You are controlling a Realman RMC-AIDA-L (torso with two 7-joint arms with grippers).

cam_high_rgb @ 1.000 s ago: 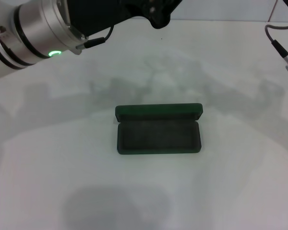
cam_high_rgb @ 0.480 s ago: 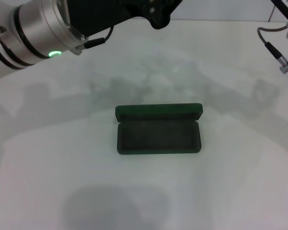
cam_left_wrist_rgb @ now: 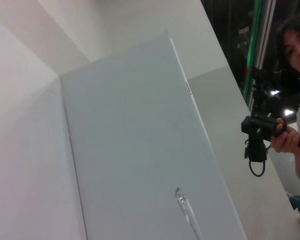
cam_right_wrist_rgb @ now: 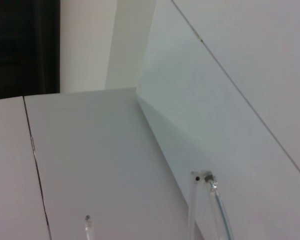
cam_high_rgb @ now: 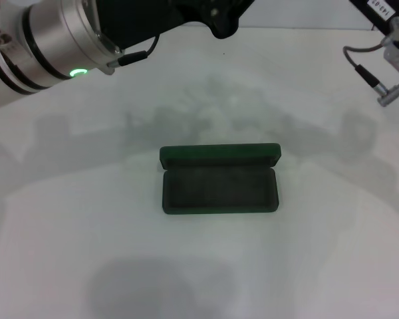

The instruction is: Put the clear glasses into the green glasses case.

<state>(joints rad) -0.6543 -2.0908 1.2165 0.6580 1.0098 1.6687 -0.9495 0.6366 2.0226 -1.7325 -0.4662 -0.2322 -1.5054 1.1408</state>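
Note:
The green glasses case (cam_high_rgb: 219,189) lies open in the middle of the white table, its lid (cam_high_rgb: 219,155) standing up at the far side and its dark lining bare. Of the clear glasses, a thin transparent arm with its hinge (cam_right_wrist_rgb: 210,192) shows close up in the right wrist view, with a second clear tip (cam_right_wrist_rgb: 87,221) beside it. The left wrist view shows the clear fingertips of my closed left gripper. My left arm (cam_high_rgb: 86,33) reaches across the top left, its black end (cam_high_rgb: 216,20) high behind the case. My right arm (cam_high_rgb: 389,40) hangs at the top right corner.
The white table (cam_high_rgb: 66,252) spreads on all sides of the case. Both wrist views face white wall panels (cam_left_wrist_rgb: 130,150). A person holding a black device (cam_left_wrist_rgb: 262,132) stands off to the side in the left wrist view.
My right arm has come further into the top right corner, moving left and down. The left arm and the case have stayed put.

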